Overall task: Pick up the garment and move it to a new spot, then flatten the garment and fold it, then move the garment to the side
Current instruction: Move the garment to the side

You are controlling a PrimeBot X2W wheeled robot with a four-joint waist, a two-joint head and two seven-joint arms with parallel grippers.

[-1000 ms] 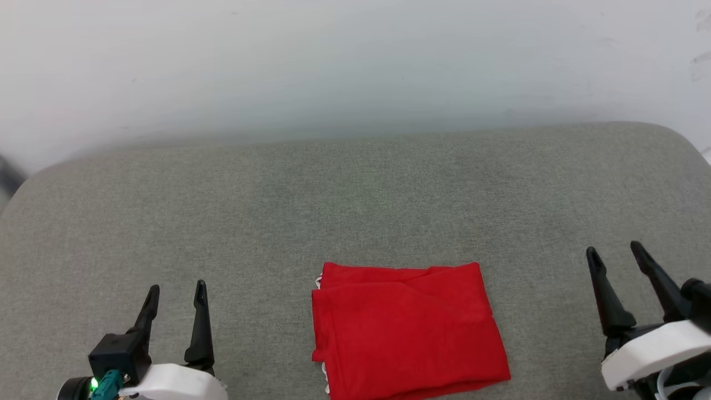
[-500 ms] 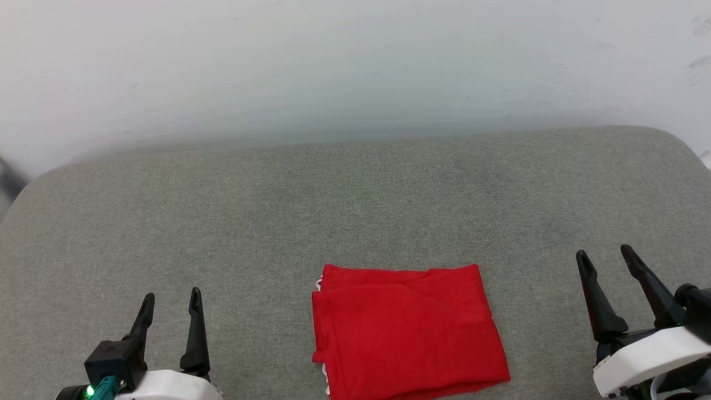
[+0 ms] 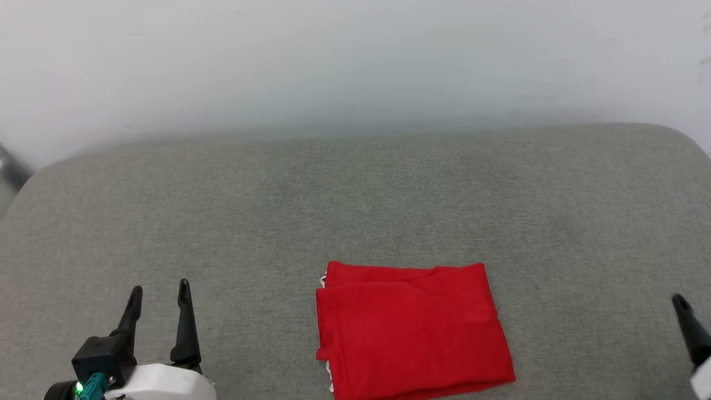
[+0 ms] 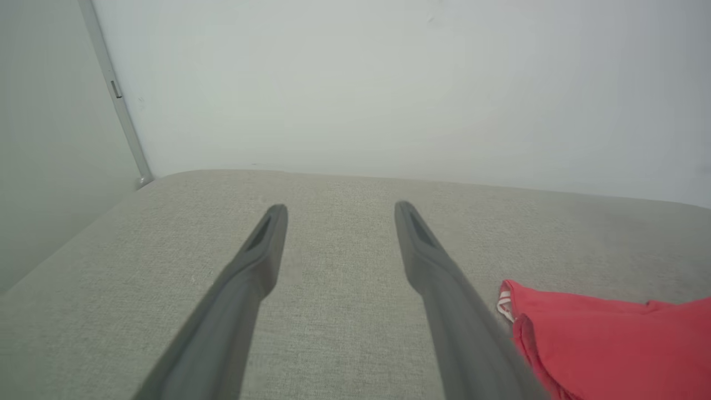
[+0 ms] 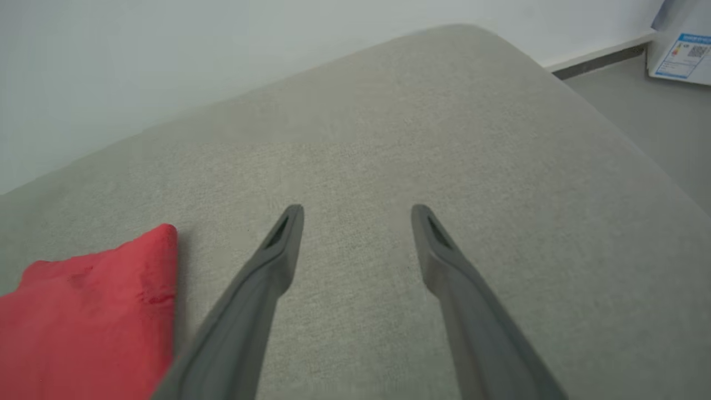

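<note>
The garment (image 3: 414,330) lies folded into a rough rectangle on the grey cushion (image 3: 355,211). In the head view it sits at 6 o'clock, and the frame's bottom edge cuts off its lowest fold. Only plain red jersey faces up, soft and lightly creased, with a diagonal ridge across the upper layer. A sliver of red-and-white trim (image 3: 324,280) peeps from the stacked edges at 9 o'clock of the cloth. The left wrist view shows that trim more clearly, though there the garment runs out of frame at 4 o'clock and its near corner is hidden behind one dark finger. In the right wrist view it is a red wedge at 8 o'clock, also cropped. The left pincer (image 3: 160,286) stands at 7 o'clock in the head view, well apart from the cloth. Its two tapered matte fingers are spread wide with nothing between them. The right pincer (image 5: 356,208) is likewise fully spread and empty in its own view, but the head view catches just one finger (image 3: 691,328) of it at 4 o'clock, the rest cut off. Neither one touches the cushion. The cushion is coarse woven fabric with rounded corners, set against a pale, smooth wall (image 3: 355,66). A thin metal strip (image 4: 114,89) climbs the wall at 10 o'clock in the left wrist view. At 2 o'clock in the right wrist view, beyond the grey floor (image 5: 639,105), sits a white label (image 5: 680,53) (print too small to read).
</note>
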